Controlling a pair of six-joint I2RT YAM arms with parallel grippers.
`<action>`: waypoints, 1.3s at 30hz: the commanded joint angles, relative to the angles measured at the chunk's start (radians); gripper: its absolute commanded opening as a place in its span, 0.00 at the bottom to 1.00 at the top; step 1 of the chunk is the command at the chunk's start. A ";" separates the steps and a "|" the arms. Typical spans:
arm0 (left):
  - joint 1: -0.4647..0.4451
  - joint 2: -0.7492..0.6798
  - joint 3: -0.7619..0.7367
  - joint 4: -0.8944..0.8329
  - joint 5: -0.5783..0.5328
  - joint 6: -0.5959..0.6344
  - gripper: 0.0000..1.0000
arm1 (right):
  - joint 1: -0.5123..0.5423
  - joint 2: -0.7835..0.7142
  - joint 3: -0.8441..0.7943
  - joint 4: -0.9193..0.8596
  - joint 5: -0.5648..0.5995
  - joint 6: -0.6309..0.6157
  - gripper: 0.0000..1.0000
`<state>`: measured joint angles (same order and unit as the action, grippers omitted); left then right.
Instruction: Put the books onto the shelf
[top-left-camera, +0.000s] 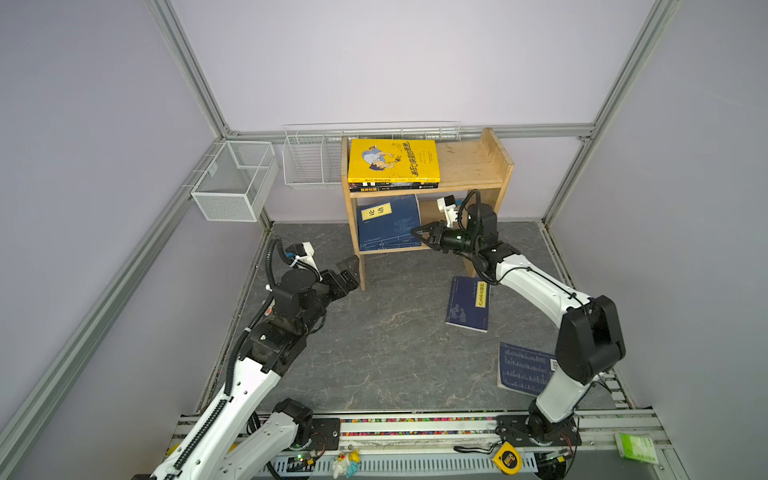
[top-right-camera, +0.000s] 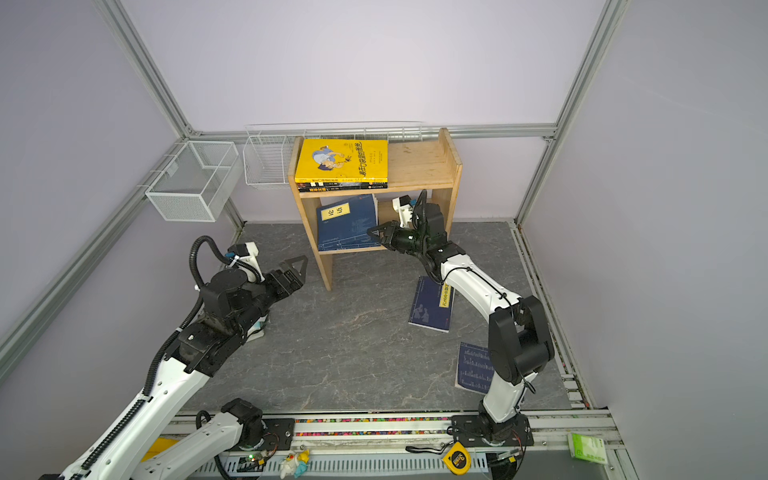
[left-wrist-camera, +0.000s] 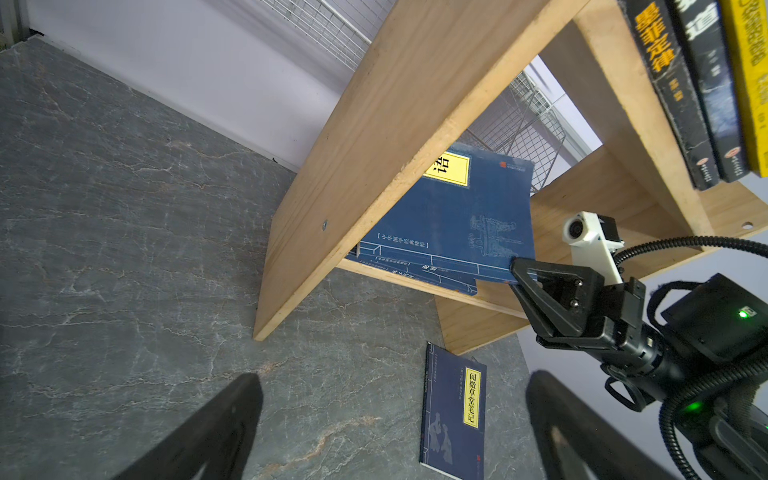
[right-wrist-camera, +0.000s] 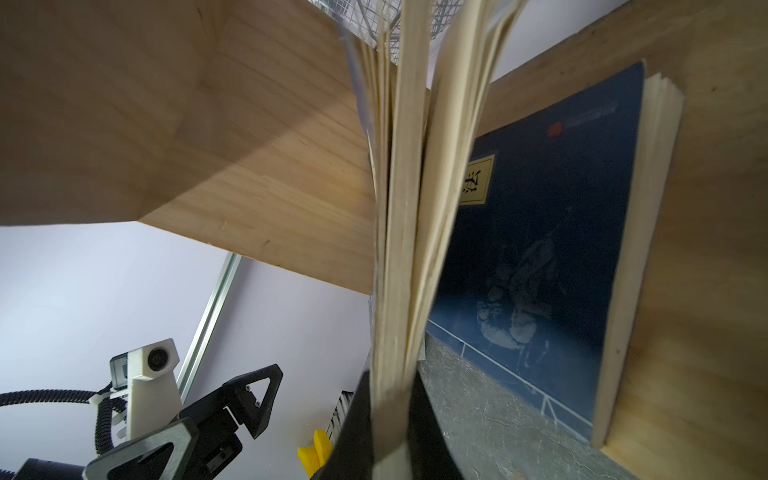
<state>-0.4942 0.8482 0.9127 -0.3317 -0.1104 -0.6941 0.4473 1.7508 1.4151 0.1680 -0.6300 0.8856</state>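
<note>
Our right gripper (top-left-camera: 417, 233) is clamped shut on the fore-edge of a navy book (top-left-camera: 388, 222). The book stands tilted on the lower tier of the shelf (top-left-camera: 469, 166), straight ahead of the fingertips. In the right wrist view the pages fan apart above the fingers (right-wrist-camera: 353, 432), and we cannot tell whether a cover is in the pinch or only a sheaf of leaves.

That is our main worry. If only paper is held, pushing deeper could buckle or tear pages, and the book could sag open instead of sliding in. Just beneath it a second navy book (right-wrist-camera: 540, 249) lies flat on the lower tier, and a hard push could wedge the two together. If we release while the held book leans this much, we think it may slip off the front lip onto the floor (top-left-camera: 395, 353).

Our left gripper (top-left-camera: 349, 270) is spread wide and holds nothing, with the shelf's outer side panel close ahead of its fingertips. A careless forward sweep could knock the shelf and shake the yellow book (top-left-camera: 392, 160), which lies on two black books (left-wrist-camera: 673, 104) near the front of the upper tier, above both grippers.

Behind the right gripper, one floor book (top-left-camera: 467, 303) lies below the forearm. Another floor book (top-left-camera: 523, 368) lies partly hidden under the elbow. A low withdrawal could drag the arm across them.
</note>
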 joint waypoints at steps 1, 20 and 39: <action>0.009 0.002 0.031 -0.024 0.008 0.025 0.99 | -0.001 0.015 0.036 0.025 -0.026 -0.015 0.13; 0.034 0.159 0.059 0.056 0.065 0.052 0.99 | 0.009 0.073 0.065 -0.100 0.013 -0.099 0.13; 0.085 0.453 0.125 0.303 0.040 0.062 0.99 | 0.022 0.088 0.085 -0.184 0.074 -0.162 0.13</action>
<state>-0.4126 1.2835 1.0035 -0.0742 -0.0586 -0.6491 0.4480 1.8050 1.4887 0.0261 -0.5922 0.7830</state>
